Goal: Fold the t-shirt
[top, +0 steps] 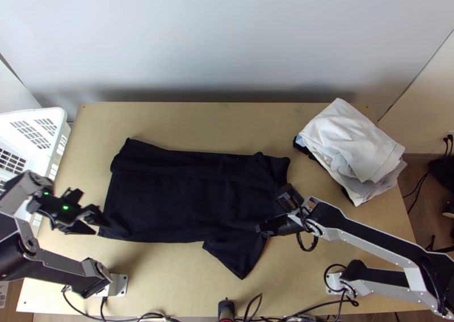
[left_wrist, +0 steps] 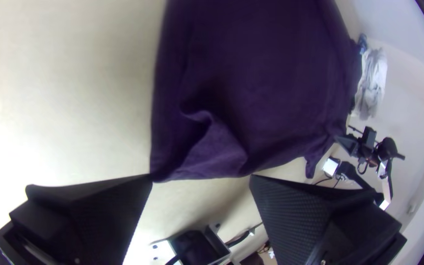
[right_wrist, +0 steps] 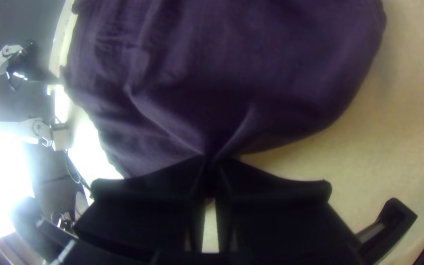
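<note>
This looks like a robotics lab or a workspace set up as one: two robot arms stand on metal plates (top: pixel 121 285) fixed to a light wooden tabletop (top: pixel 170 279), with black cables (top: pixel 323 304) strung along its near edge. Behind it is a plain pale wall (top: pixel 227 38); a brown floor (top: pixel 432 211) shows at the right. A white plastic basket (top: pixel 57 117) and a pile of pale cloth (top: pixel 352 140) add a laundry-room touch, though the dim edges leave the wider room uncertain.

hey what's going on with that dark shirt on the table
A two-armed robot is on a t-shirt folding job. The dark t-shirt lies mostly spread on the table. The right claw is shut on its cloth toward the right end, while the left claw is open by the near left corner.
</note>
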### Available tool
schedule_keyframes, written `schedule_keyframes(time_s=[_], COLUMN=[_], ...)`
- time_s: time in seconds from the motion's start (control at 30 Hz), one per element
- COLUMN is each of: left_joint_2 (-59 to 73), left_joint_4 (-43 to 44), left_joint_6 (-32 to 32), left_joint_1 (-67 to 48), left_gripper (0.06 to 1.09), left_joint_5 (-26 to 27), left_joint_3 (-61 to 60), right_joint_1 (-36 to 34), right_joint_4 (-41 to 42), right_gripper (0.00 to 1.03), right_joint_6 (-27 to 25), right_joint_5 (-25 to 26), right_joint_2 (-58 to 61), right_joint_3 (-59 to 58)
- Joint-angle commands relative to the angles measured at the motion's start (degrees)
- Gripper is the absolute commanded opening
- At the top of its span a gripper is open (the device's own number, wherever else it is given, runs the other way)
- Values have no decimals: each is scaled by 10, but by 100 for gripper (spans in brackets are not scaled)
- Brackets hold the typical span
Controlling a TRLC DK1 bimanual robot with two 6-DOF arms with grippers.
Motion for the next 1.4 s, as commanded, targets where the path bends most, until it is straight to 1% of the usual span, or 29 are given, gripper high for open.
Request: schedule_keyframes(time_s=[0.0, 0.03, 0.07, 0.1, 0.13, 0.2, 0.23, 0.37, 0.47, 0.53, 0.6, 0.67, 0.77, 0.9, 0.97, 1.0, 1.07, 1.1, 1.17, 1.23, 1.37], left_joint_2=[-36, -41, -46, -49, -53, -70, -77, -82, -83, -78, -71, -70, -70, -63, -61, -61, -58, -55, -57, -56, -58], left_joint_4=[20, 24, 31, 40, 53, 102, 122, 106, 72, 35, -4, -33, -40, -40, -26, -7, 15, 15, 20, 22, 30], left_joint_6=[3, 3, 3, -4, -5, -18, -21, -11, -3, 1, 4, 3, 1, 6, 19, 19, 23, 37, 60, 68, 87], left_joint_1=[-89, -99, -104, -110, -110, -110, -107, -99, -85, -76, -74, -74, -73, -74, -79, -82, -83, -84, -83, -83, -84], left_gripper=[98, 93, 85, 72, 56, 17, 9, 9, 9, 9, 9, 9, 9, 9, 9, 11, 35, 41, 51, 59, 75], left_joint_5=[15, 21, 28, 33, 44, 64, 73, 75, 98, 126, 142, 152, 162, 160, 144, 129, 99, 78, 42, 12, -26], left_joint_3=[-65, -72, -77, -83, -88, -96, -98, -85, -51, -17, 16, 43, 71, 63, 41, 29, 7, -4, -22, -32, -36], right_joint_1=[2, 2, 2, 1, 0, -2, -2, -8, -21, -24, -22, -20, -25, -38, -38, -38, -38, -38, -38, -37, -37], right_joint_4=[0, 0, 0, 0, 0, 0, 0, -11, -16, -21, -46, -71, -89, -93, -93, -93, -93, -93, -93, -93, -92], right_gripper=[3, 3, 3, 3, 3, 3, 3, 3, 3, 3, 3, 3, 3, 3, 3, 3, 3, 3, 3, 3, 3], right_joint_6=[1, 1, 1, 1, 1, 1, 2, 4, 1, -7, -22, -36, -43, -47, -46, -44, -44, -43, -41, -40, -40], right_joint_5=[9, 11, 13, 15, 17, 18, 19, 19, 19, 18, 16, 2, -4, -5, -5, -6, -5, -5, -5, -6, -6], right_joint_2=[-6, -9, -10, -12, -14, -19, -23, -50, -70, -86, -97, -106, -117, -118, -118, -118, -118, -118, -118, -118, -114], right_joint_3=[0, 0, 0, 0, 0, 2, 5, 11, 11, 11, 16, 20, 31, 36, 33, 31, 29, 28, 26, 26, 26])
